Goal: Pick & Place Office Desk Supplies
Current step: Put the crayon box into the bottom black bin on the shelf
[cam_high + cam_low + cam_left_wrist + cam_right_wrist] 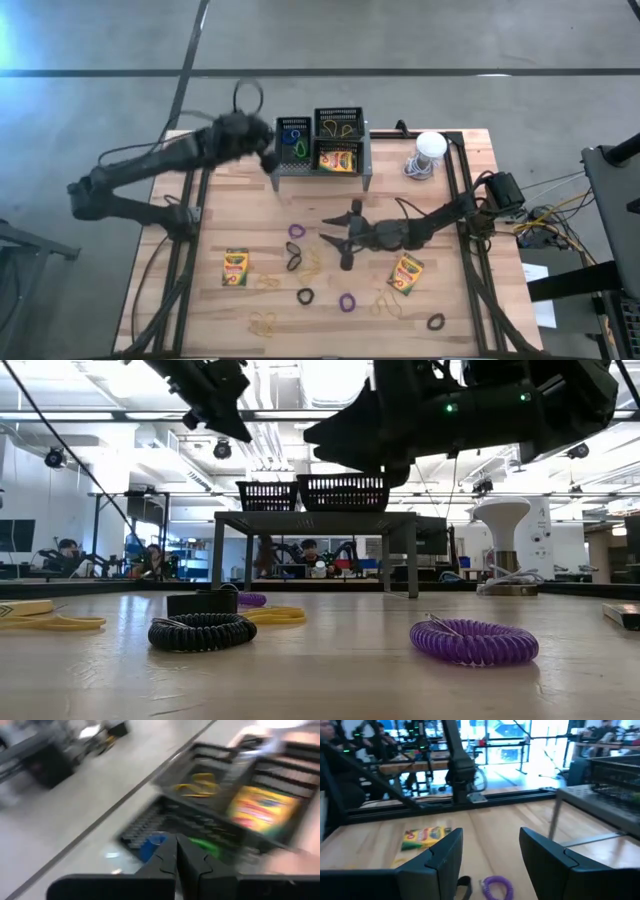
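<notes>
Crayon boxes: one (236, 268) lies flat on the table's (470, 300) left part, upright lengthwise; another (406, 273) lies tilted at the right; a third (338, 160) sits in the mesh rack's (320, 172) basket. Left pincer (268, 150), closed and empty, hovers beside the rack. Right pincer (335, 225), open, hangs mid-table near a purple band (297, 231).

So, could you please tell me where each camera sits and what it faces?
High: overhead, straight down; both arms, rack.
Low: tabletop level, facing the room; arms overhead, purple band.
Left wrist: above the rack; left gripper shut.
Right wrist: over the table; right gripper open, crayon box.
High and left wrist share the rack's basket.
</notes>
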Robot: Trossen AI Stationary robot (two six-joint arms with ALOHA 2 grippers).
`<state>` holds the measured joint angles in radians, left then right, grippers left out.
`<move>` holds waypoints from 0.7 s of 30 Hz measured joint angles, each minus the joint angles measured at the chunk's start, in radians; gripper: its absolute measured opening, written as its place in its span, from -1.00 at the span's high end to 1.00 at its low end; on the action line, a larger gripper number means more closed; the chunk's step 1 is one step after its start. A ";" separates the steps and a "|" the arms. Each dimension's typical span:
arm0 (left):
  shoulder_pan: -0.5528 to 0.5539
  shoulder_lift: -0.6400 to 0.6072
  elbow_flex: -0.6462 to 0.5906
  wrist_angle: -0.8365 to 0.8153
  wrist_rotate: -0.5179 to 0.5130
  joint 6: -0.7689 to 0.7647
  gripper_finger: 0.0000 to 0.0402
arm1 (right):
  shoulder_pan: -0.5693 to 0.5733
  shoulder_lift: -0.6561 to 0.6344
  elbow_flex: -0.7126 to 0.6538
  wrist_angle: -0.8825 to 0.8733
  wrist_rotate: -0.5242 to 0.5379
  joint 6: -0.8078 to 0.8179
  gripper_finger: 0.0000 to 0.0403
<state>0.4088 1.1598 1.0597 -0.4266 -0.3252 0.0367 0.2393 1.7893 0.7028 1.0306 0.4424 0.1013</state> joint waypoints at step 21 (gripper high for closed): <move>-0.776 0.236 -0.617 1.036 -0.142 -0.203 0.97 | 0.113 -0.206 -0.024 -0.723 -0.417 0.392 0.05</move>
<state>-0.3668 1.3961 0.4429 0.6090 -0.4671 -0.1660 0.3527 1.5837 0.6792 0.3074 0.0256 0.4935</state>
